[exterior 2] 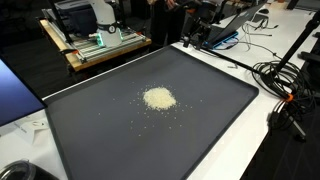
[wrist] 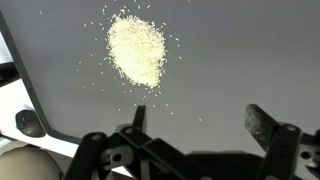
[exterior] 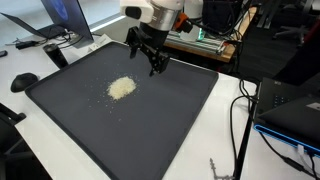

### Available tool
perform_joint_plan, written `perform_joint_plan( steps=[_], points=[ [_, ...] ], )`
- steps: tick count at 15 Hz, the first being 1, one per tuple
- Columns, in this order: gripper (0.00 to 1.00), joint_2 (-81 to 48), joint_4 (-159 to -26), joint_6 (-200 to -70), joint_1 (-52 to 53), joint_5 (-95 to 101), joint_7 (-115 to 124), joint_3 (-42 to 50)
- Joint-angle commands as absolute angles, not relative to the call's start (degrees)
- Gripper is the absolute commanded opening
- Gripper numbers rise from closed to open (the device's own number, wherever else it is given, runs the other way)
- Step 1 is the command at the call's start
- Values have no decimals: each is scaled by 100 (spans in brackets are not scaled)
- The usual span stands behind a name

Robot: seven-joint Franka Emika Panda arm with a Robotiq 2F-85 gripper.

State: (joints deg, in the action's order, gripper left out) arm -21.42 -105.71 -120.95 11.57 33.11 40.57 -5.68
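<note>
**Grain heap lies at 11 o'clock off the wide-open gripper**

The black two-finger Robotiq gripper (exterior: 156, 66) hangs w/ jaws spread wide and nothing btwn them. It sits above the far edge of the dark grey flat mat (exterior: 150, 130) and touches nothing. The pale cream heap of small rice-like grains (exterior: 121, 88) lies on the mat approx mid-surface, near the gripper but clearly apart from it.

Direction, per view:
- Wrist view: the heap (wrist: 137, 50) lies at approx 11 o'clock from the gripper (wrist: 200, 125). It is ahead and off to one side, not under the fingers (wrist: 265, 125) and not on the line through the gap.
- An exterior view: the heap lies at approx 8 o'clock from the gripper.
- An exterior view: the heap (exterior 2: 158, 98) lies at approx 7 o'clock from the gripper (exterior 2: 192, 36).

Long axis: the heap looks slightly oval in the wrist view, running approx 11-to-5 o'clock. It looks near round in both exterior views, so the axis is weak. Loose grains ring it thinly, esp. on the side away from the gripper.

There is only one arm, so no nearer/farther choice.

Around the mat: a white table (exterior: 232, 140) underneath, black cables (exterior 2: 285, 85) off one edge, and an open laptop (exterior: 62, 22) past another corner. All are well apart from the heap.
</note>
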Motion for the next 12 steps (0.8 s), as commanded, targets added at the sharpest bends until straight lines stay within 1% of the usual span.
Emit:
perform_joint_plan(
  steps=[1, 6, 12],
  points=[
    [100, -2649, -10062, -12113, 1357, 3422, 4095, -235],
    [100, -2841, -10078, -12423, 1319, 3213, 3953, -56],
    [100, -2379, -10952, -13372, 1035, 3015, 3686, 137]
  ],
)
